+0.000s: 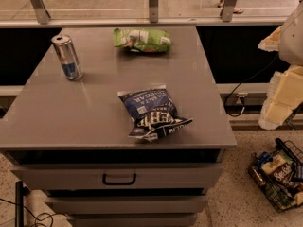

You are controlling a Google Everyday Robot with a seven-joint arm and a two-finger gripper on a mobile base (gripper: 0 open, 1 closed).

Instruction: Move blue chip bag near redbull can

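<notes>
Two bags lie right of the can (67, 57): blue chip bag (150, 112) well apart, toward the bench (71, 122) front; green bag (142, 39) rearward. The claw (280, 96) hangs farther right; it is open. Overshooting could topple the can.

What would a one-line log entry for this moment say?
blue chip bag: front of table, right of centre, not held | redbull can: upright, back left | gripper: right of table, away from bag

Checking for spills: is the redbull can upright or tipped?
Upright: the redbull can stands on its base, silver top up. The gripper hangs right of the table.
</notes>
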